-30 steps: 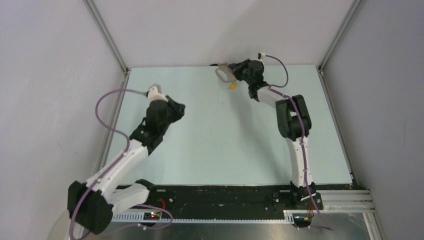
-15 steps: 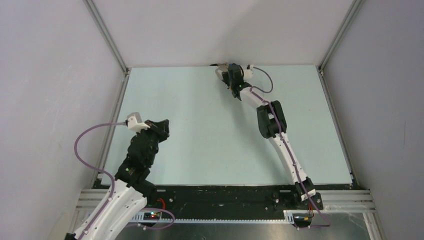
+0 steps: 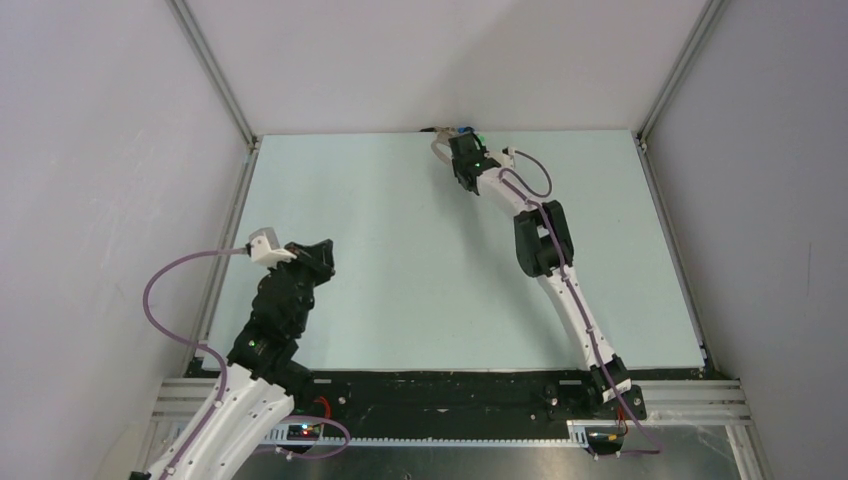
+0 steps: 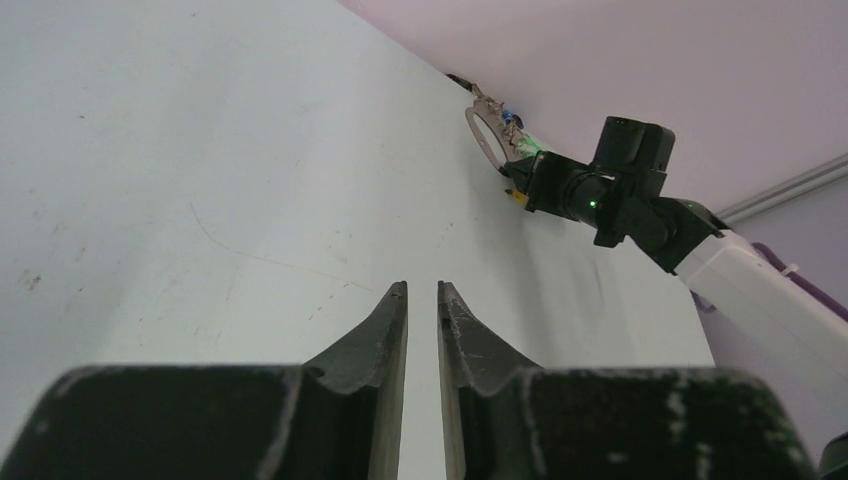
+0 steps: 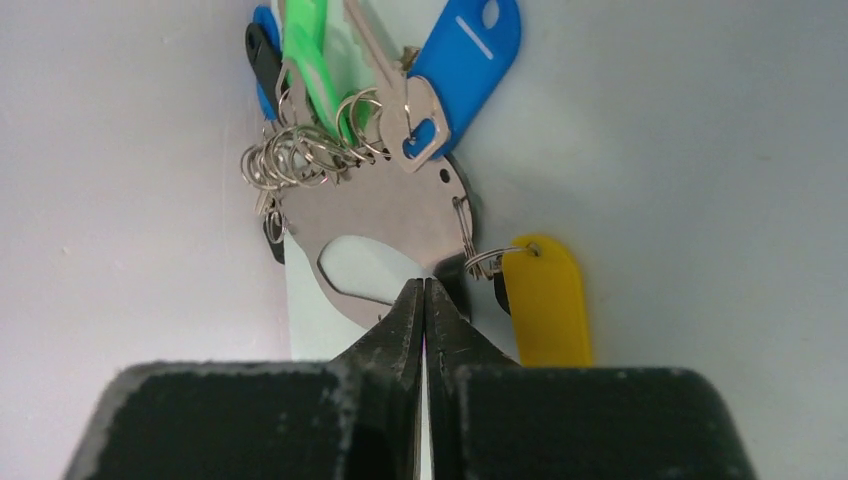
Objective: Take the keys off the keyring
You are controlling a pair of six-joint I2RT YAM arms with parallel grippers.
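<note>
A pale table (image 3: 400, 300) sits between grey walls (image 3: 100, 150). At its far edge the right gripper (image 5: 424, 285) sits closed at the keyring (image 5: 380, 215). The left gripper (image 4: 422, 288) is slightly open, holding nothing.

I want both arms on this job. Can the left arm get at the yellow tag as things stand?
Probably, though it is far off. Only bare table lies between the left pincer and the yellow tag, which sits beside the right pincer at the keyring.
</note>
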